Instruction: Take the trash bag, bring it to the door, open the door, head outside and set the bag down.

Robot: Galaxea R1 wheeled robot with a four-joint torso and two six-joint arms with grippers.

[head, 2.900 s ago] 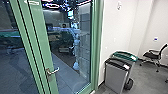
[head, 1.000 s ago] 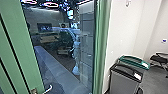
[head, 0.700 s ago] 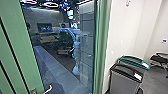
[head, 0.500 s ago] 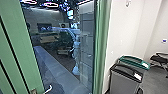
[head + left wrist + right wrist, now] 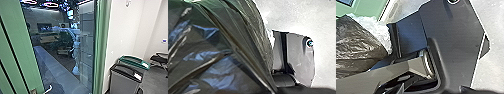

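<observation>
The robot is facing the green-framed door (image 5: 15,55) from closer than in the earliest frame. The head view is showing two bins (image 5: 126,80) and one chair (image 5: 160,58); the wrist views are showing the trash bag (image 5: 215,55) beside the robot's body. I cannot tell either gripper's state.

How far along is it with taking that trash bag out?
Seemingly done: the trash bag looms close in the left wrist view, so it looks picked up and carried to the green door. In hand: probably the door step, with the handle close ahead and the door looking shut. Left: opening it, going outside and putting the bag down.
</observation>
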